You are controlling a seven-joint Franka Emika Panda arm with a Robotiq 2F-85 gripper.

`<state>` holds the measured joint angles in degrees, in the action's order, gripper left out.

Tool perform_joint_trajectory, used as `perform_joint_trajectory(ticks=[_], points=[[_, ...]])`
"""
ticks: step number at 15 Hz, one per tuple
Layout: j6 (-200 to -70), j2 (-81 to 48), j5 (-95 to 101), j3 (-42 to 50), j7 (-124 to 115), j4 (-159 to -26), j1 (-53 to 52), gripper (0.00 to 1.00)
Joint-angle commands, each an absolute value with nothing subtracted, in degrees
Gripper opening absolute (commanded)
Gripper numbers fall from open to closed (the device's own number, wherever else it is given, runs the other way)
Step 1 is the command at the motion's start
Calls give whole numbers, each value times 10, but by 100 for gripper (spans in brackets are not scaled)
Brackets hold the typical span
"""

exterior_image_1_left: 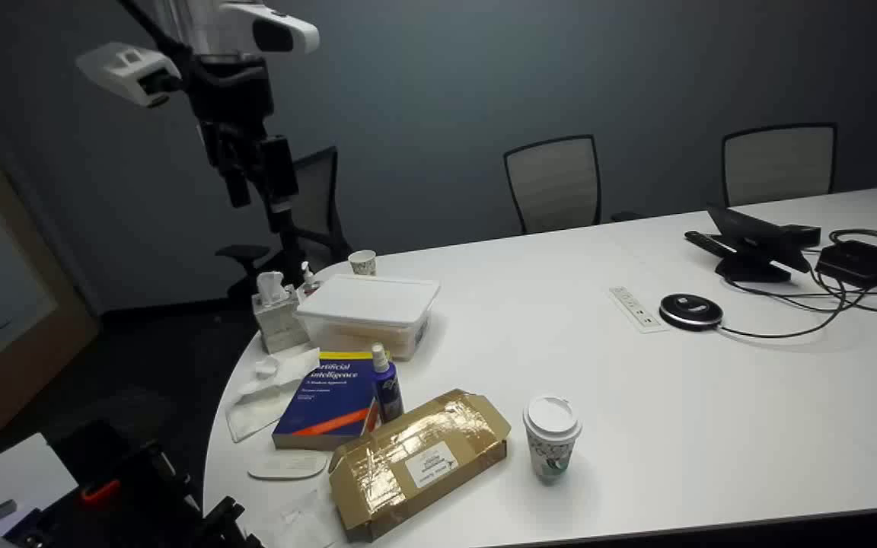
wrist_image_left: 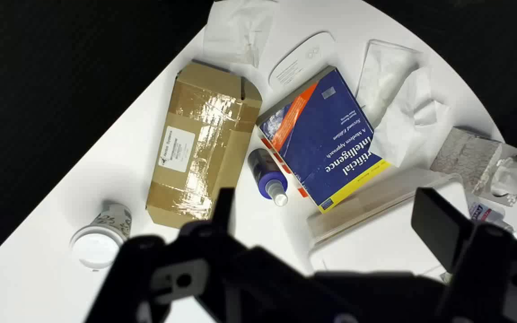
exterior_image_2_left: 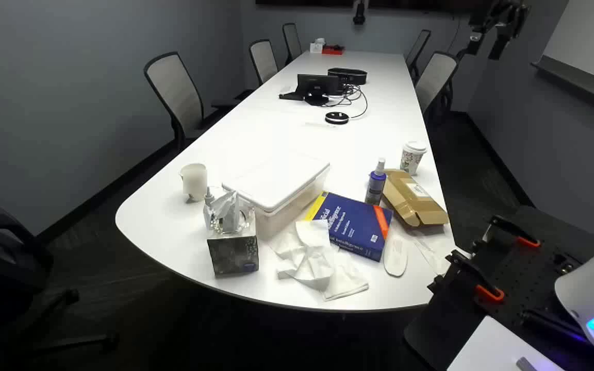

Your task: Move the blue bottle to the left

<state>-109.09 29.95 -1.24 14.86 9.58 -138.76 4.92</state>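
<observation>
The blue bottle (exterior_image_1_left: 387,392), slim with a white spray top, stands upright on the white table between the blue book and the cardboard box. It also shows in an exterior view (exterior_image_2_left: 375,188) and, from above, in the wrist view (wrist_image_left: 267,175). My gripper (exterior_image_1_left: 259,180) is high above the table, well apart from the bottle; it also shows in an exterior view (exterior_image_2_left: 487,46). In the wrist view the gripper (wrist_image_left: 330,215) has its two fingers wide apart with nothing between them. The bottle lies beyond the fingertips there, nearer the left finger.
The book (exterior_image_1_left: 332,396) and the cardboard box (exterior_image_1_left: 419,460) flank the bottle closely. A lidded paper cup (exterior_image_1_left: 551,441) stands past the box. A white-lidded plastic box (exterior_image_1_left: 368,301), a tissue box (exterior_image_2_left: 234,247), crumpled tissues (exterior_image_2_left: 307,255) and another cup (exterior_image_2_left: 194,180) stand toward the table's rounded end.
</observation>
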Motion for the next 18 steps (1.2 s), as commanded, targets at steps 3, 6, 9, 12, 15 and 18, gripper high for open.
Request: perform_joint_trajectory(ticks=[3,6,9,12,15,18], points=[[-1089,297,-19,139,101,-1386,63,100],[-1119,212,-20,127,72,-1350,57,100],[-1165,110,-14,103,7,-1318,54,100],[-1216,-1,-1,77,-84,-1279,55,100],[-1243,-105,8,67,-157,-1229,49,100],[-1258,-190,2,70,-201,-1182,41,100]])
